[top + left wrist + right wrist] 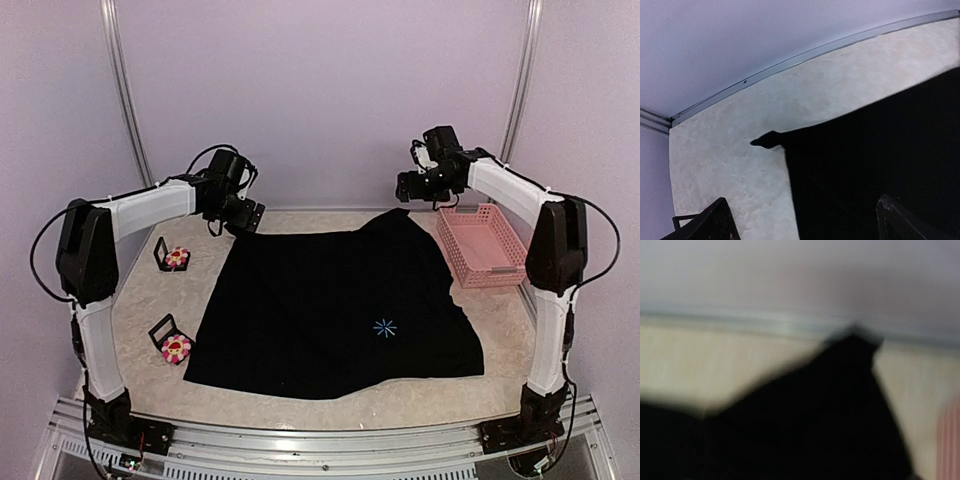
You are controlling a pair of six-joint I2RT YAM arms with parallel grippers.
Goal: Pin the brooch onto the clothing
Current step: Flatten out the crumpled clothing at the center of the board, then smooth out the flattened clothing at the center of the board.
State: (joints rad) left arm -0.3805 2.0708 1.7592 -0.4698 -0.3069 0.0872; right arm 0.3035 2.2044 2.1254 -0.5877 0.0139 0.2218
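The black T-shirt (pixel 330 300) lies spread flat across the table, its light-blue starburst (pixel 385 327) near the front right. Two near-identical pink-and-white flower brooches lie on the left, one further back (pixel 177 258) and one nearer (pixel 177 349); I cannot tell which is the task's. My left gripper (pixel 243 215) hovers over the shirt's far left corner, open and empty, and its fingers (pixel 715 222) show spread wide over the shirt's edge (pixel 880 150). My right gripper (pixel 408 187) hovers over the shirt's far right corner (pixel 815 430). That wrist view is blurred and the fingers do not show.
A small black box holds each brooch, one further back (pixel 160 250) and one nearer (pixel 163 328). A pink slatted basket (pixel 480 243) stands at the back right, close to the shirt's right edge. Walls enclose the table's back and sides.
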